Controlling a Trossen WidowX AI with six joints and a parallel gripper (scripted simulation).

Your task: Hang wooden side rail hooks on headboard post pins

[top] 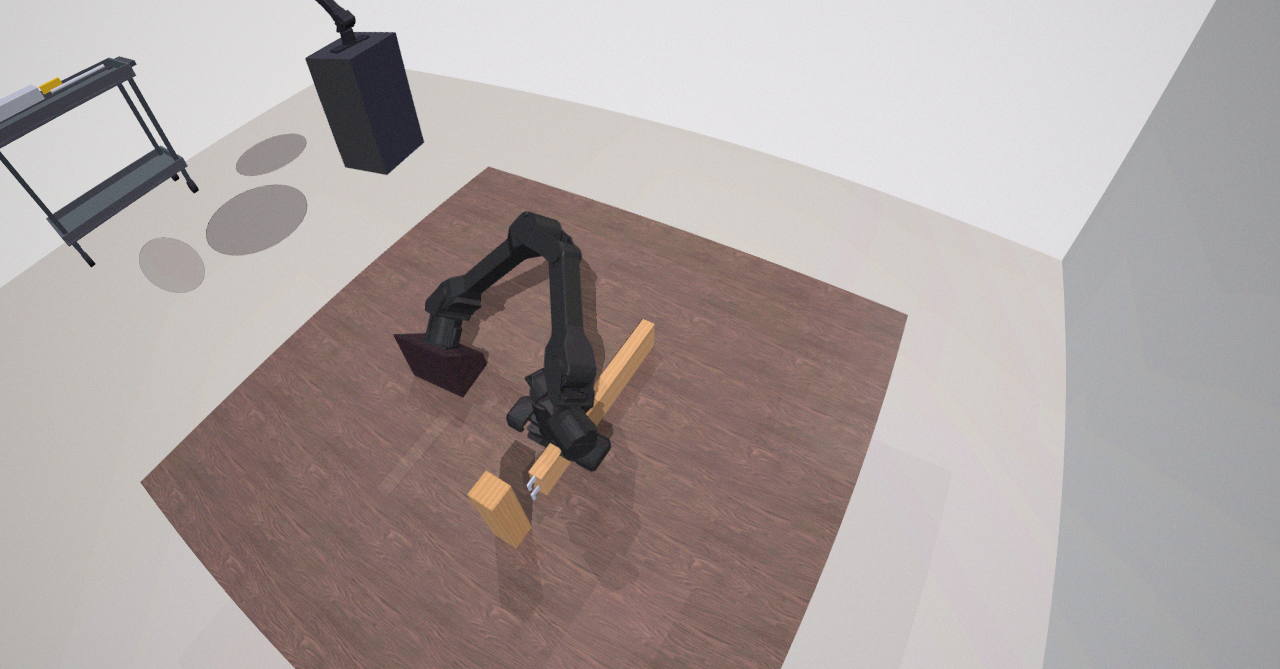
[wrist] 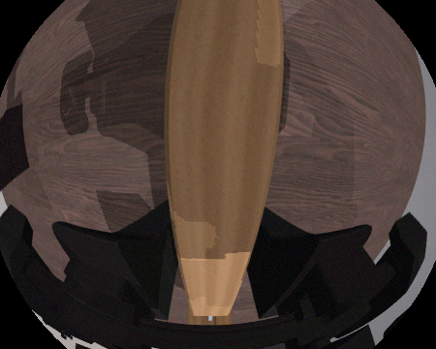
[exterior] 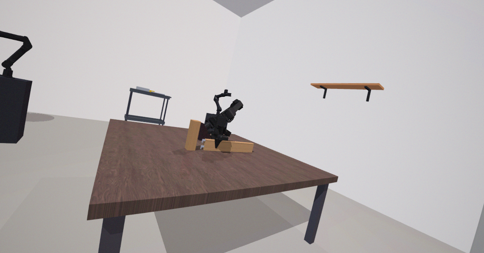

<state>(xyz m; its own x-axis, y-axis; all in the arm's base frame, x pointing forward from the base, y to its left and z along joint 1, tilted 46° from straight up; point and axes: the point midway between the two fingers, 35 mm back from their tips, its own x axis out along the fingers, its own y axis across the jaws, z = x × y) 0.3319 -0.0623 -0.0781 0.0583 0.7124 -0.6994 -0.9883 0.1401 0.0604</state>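
The wooden side rail (top: 626, 362) (exterior: 242, 146) (wrist: 223, 121) lies low along the table, its hook end toward the post. My gripper (exterior: 216, 146) (wrist: 210, 197) is shut on the rail near its hook end, one finger on each side. Two steel hooks (top: 533, 486) (exterior: 202, 143) stick out of the rail's end, one above the other. The headboard post (top: 503, 513) (exterior: 193, 135) stands upright just beyond them, with a small gap between hooks and post. The post's slot and pins are hidden in the top and exterior views. The rail's far end looks to be on or very near the table.
The wooden table (top: 760, 378) (exterior: 152, 173) carries everything. The arm's dark base block (top: 438, 368) stands to the left of the rail in the top view. A cart (top: 116, 186) (exterior: 147, 118), a second arm on a pedestal (top: 366, 105) and a wall shelf (exterior: 348, 86) are off the table.
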